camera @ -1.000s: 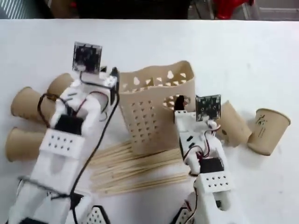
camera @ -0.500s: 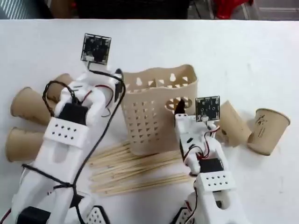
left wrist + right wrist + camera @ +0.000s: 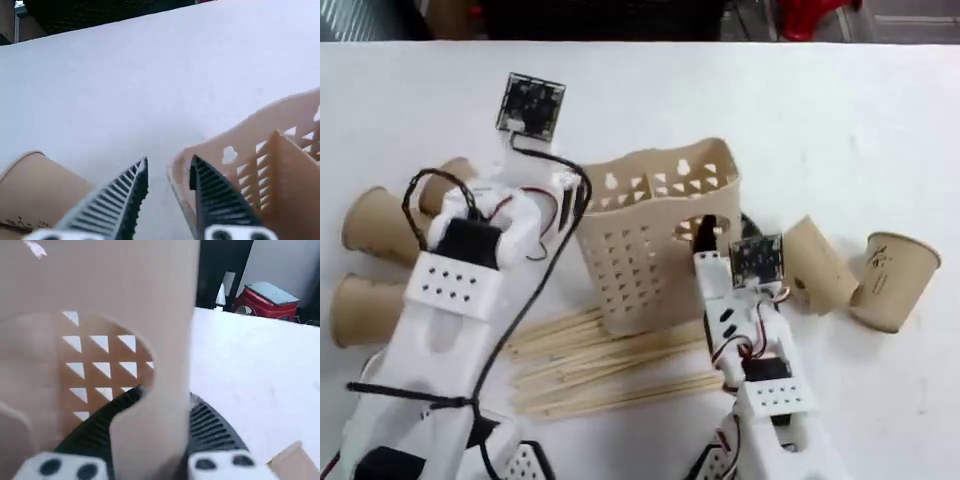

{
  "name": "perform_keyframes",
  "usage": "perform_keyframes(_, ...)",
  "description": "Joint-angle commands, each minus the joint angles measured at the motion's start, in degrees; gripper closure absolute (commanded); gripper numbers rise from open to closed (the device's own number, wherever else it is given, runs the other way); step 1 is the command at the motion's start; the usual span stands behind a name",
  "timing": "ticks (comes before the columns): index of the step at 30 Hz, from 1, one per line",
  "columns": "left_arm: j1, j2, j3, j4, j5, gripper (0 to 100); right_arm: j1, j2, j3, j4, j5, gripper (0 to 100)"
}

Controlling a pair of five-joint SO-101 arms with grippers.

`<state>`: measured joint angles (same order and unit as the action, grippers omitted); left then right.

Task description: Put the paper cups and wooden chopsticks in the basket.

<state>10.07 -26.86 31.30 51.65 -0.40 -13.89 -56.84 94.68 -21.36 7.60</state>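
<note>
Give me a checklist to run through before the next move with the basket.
1. Hold by the right end effector: ok, shut on the basket wall at its handle hole.
2. Hold by the left end effector: not ok, open, basket rim between its jaws.
3. Basket mouth facing up: ok.
4. Place of the wooden chopsticks: not ok, on the table in front of the basket.
5. Place of the paper cups: not ok, on the table at both sides.
6. Basket bottom free: cannot tell, hidden.
</note>
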Motion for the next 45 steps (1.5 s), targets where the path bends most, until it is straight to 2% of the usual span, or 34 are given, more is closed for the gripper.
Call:
perform_keyframes(1,3.0,0.4,-2.5,5.2,-1.2,79,-1.9,-0.7,0.3,-8.6,0.8,98.1)
perform_keyframes(9,3.0,0.5,-3.9,8.1,-1.4,79,-1.1,-0.6,0.1,-11.7,0.4,98.1)
perform_keyframes(16,3.0,0.5,-0.6,5.4,-12.3,79,-1.2,-0.9,0.4,-11.7,0.7,98.1)
perform_keyframes(18,3.1,0.5,-0.4,5.3,-15.9,83,-1.1,-1.1,0.7,-11.7,0.7,98.1)
perform_keyframes(21,3.1,0.5,-0.4,5.2,-21.7,97,-1.2,-1.1,1.0,-11.7,0.8,98.1)
perform_keyframes(22,3.1,0.5,-0.4,5.2,-22.6,99,-1.1,-1.1,1.0,-11.7,0.8,98.1)
perform_keyframes(27,2.7,0.5,-1.1,4.7,-23.1,98,-1.5,-1.1,1.5,-11.4,0.8,98.1)
perform_keyframes(31,2.3,0.5,-1.1,0.0,-22.8,98,-1.5,-1.1,1.6,-10.0,0.4,98.1)
perform_keyframes(37,-3.9,0.6,-2.5,-8.2,-21.8,98,-1.5,-1.1,0.9,-8.8,0.4,98.1)
perform_keyframes(45,-5.8,6.7,-11.5,-6.0,-22.0,98,-1.6,-0.4,-7.8,-8.5,0.4,98.1)
